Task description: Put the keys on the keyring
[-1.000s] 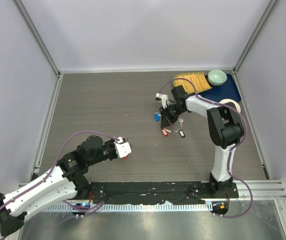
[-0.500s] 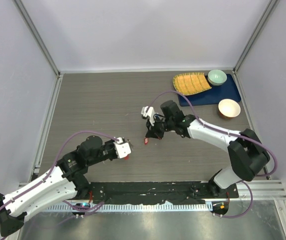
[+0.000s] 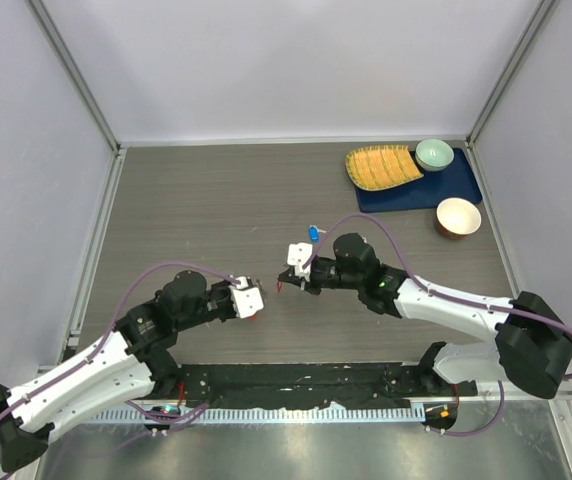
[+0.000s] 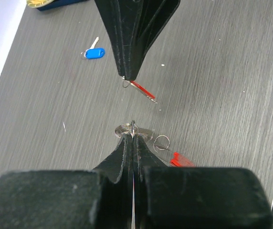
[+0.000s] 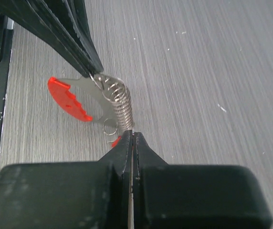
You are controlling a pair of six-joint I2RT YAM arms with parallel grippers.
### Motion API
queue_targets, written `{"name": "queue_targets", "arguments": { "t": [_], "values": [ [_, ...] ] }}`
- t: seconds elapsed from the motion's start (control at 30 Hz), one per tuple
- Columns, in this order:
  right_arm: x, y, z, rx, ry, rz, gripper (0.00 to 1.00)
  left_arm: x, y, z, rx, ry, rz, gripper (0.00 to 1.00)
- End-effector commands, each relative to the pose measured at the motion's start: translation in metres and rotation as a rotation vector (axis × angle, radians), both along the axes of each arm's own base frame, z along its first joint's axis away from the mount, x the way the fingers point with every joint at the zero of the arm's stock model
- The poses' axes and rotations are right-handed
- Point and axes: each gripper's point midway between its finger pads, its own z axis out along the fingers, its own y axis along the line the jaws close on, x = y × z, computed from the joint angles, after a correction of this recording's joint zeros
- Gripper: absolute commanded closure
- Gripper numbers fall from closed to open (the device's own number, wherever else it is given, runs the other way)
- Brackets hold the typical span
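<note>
My left gripper (image 3: 256, 302) is shut on the keyring (image 4: 132, 129), a silver coiled ring held well above the table. Its red oblong fob (image 4: 182, 161) hangs beside the fingers and also shows in the right wrist view (image 5: 68, 99). My right gripper (image 3: 285, 283) is shut on the red-headed key (image 4: 141, 89) and holds it a short way from the ring, tips facing my left gripper. In the right wrist view the coil (image 5: 118, 101) reaches right up to my right fingertips. The blue-headed key (image 3: 314, 232) lies on the table behind. The black-headed and plain keys are hidden.
At the back right stand a yellow woven mat (image 3: 380, 167), a blue cloth (image 3: 461, 186), a green bowl (image 3: 434, 153) and a tan bowl (image 3: 458, 216). Grey walls close in the table on three sides.
My right arm has swung from the keys at centre right toward my left gripper, carrying the red-headed key. The left arm has stayed still with the keyring.
</note>
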Motion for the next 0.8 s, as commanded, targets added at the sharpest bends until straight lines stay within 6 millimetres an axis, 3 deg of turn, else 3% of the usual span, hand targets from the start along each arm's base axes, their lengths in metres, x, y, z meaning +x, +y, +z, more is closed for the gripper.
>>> {"name": "queue_targets", "arguments": {
  "t": [0.0, 0.77],
  "values": [
    [0.005, 0.009, 0.040, 0.110, -0.161, -0.004, 0.99, 0.000, -0.015, 0.033, -0.095, -0.057, -0.048, 1.00],
    [-0.020, 0.021, 0.031, 0.056, -0.178, 0.093, 0.99, 0.001, -0.020, 0.034, -0.115, -0.047, -0.056, 1.00]
  ]
}}
